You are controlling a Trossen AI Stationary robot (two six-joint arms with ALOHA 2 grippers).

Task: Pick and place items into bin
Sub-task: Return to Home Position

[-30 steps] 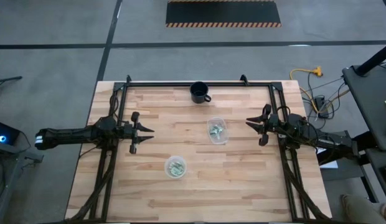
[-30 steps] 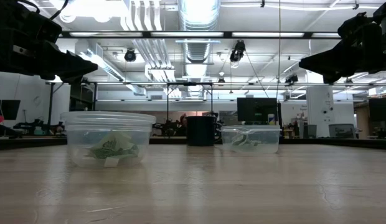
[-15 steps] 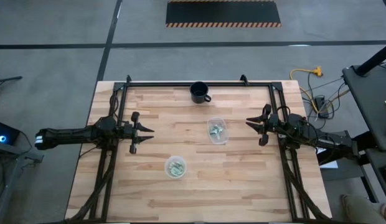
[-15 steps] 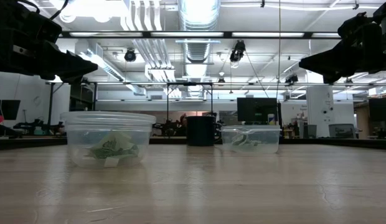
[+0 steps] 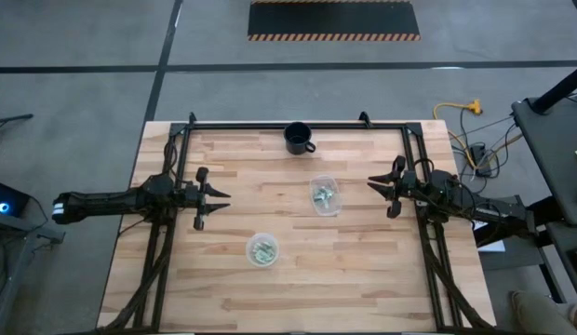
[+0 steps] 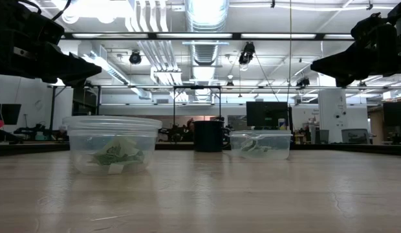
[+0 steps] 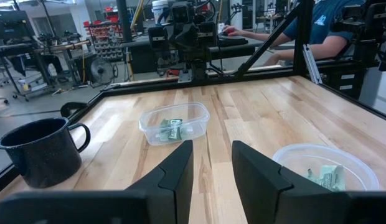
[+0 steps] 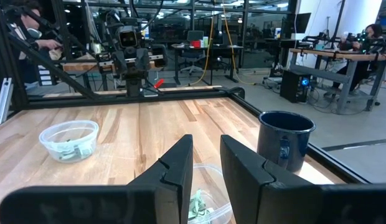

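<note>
The small light-green and white wrapped pieces lie inside two clear plastic containers on the table. One is a round tub (image 5: 262,249) (image 6: 113,144) (image 7: 324,171) (image 8: 70,140); the other is a rectangular tub (image 5: 324,196) (image 6: 260,144) (image 7: 174,122). My left gripper (image 5: 217,198) (image 7: 211,180) hovers open above the table's left part, pointing toward the tubs. My right gripper (image 5: 370,183) (image 8: 207,168) hovers open at the right, with the rectangular tub (image 8: 205,199) just ahead of its fingers. Neither touches anything.
A black mug (image 5: 298,138) (image 6: 208,136) (image 7: 40,149) (image 8: 285,140) stands near the table's far edge. A black frame (image 5: 298,125) runs along the far, left and right sides. Bare wood lies between and in front of the tubs. People sit at desks in the room beyond.
</note>
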